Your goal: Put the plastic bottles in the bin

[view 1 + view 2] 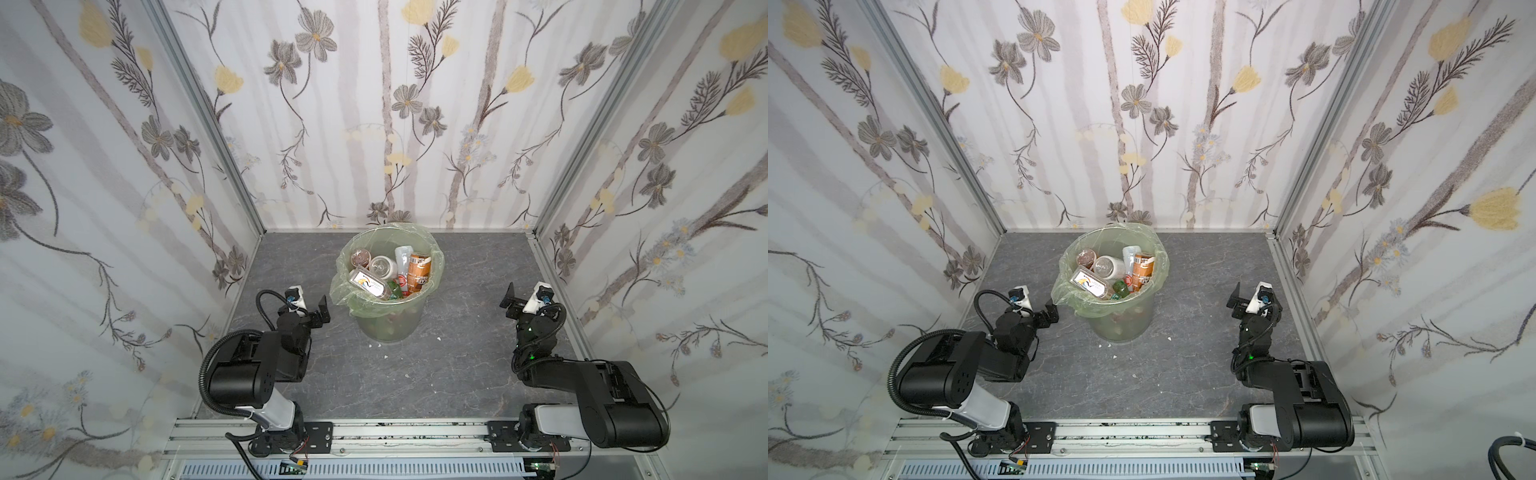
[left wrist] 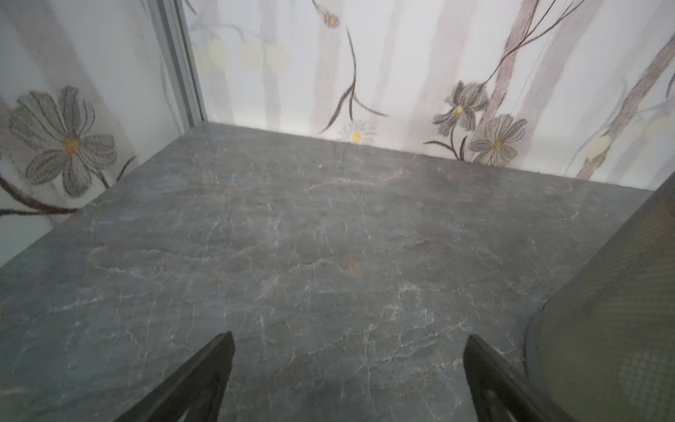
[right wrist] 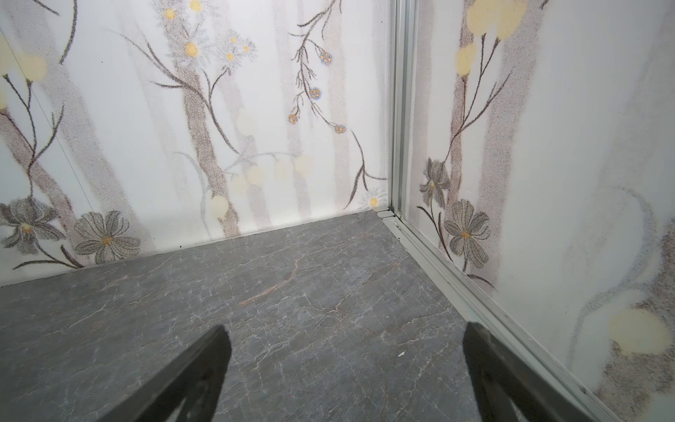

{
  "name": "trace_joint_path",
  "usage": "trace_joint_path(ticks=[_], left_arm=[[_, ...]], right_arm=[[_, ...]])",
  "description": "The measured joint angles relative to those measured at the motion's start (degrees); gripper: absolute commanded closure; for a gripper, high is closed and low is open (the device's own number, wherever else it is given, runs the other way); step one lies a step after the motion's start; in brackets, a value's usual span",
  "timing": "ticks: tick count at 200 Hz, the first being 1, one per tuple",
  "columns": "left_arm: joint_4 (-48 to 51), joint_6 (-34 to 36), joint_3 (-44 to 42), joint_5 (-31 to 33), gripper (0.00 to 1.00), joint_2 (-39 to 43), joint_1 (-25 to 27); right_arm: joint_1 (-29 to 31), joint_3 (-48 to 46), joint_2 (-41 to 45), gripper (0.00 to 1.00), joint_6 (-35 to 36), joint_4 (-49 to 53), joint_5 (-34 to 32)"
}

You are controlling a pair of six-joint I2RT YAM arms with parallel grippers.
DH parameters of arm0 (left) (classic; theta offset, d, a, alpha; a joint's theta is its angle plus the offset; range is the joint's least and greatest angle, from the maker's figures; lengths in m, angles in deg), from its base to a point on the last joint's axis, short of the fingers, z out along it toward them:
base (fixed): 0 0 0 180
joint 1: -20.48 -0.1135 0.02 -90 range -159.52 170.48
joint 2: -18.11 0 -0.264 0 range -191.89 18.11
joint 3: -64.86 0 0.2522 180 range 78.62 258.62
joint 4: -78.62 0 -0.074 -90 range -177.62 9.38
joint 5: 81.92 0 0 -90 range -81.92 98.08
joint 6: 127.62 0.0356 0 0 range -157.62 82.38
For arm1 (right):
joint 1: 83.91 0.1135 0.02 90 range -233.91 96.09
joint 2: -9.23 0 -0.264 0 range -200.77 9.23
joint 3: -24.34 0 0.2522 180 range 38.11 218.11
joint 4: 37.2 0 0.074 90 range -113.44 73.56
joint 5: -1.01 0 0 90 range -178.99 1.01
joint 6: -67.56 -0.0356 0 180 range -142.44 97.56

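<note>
The bin (image 1: pixel 390 328) (image 1: pixel 1121 324), a pale-green bucket with a thin green bag over its rim, stands mid-table towards the back. Inside it lie several plastic bottles: a brown coffee-label one (image 1: pixel 419 272) (image 1: pixel 1142 268), a white one (image 1: pixel 402 255), a clear one (image 1: pixel 380 266) and a green one (image 1: pixel 392 286). I see no bottle on the table. My left gripper (image 1: pixel 318 313) (image 1: pixel 1048 316) (image 2: pixel 349 338) hangs open and empty just left of the bin, whose wall (image 2: pixel 613 310) fills one edge of the left wrist view. My right gripper (image 1: pixel 513 301) (image 1: pixel 1237 297) (image 3: pixel 345 329) is open and empty, well right of the bin.
Flowered walls close the table on three sides. A metal frame rail (image 3: pixel 438 263) runs along the wall close beside the right gripper. Small white crumbs (image 1: pixel 386 356) (image 1: pixel 437 338) lie on the grey marbled table in front of the bin. The arms' mounting rail (image 1: pixel 374 432) spans the front edge.
</note>
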Motion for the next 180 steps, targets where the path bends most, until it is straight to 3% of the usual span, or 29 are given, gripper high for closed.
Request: trace_joint_path(ticks=[52, 180], left_arm=[[-2.58, -1.44, 0.50, 5.14, 0.00, -0.13, 0.02], [-2.58, -1.77, 0.85, 6.86, 0.00, -0.13, 0.33]], right_arm=[[0.04, 0.26, -0.07, 0.00, 0.00, -0.39, 0.00], [0.04, 0.26, -0.07, 0.00, 0.00, -0.39, 0.00]])
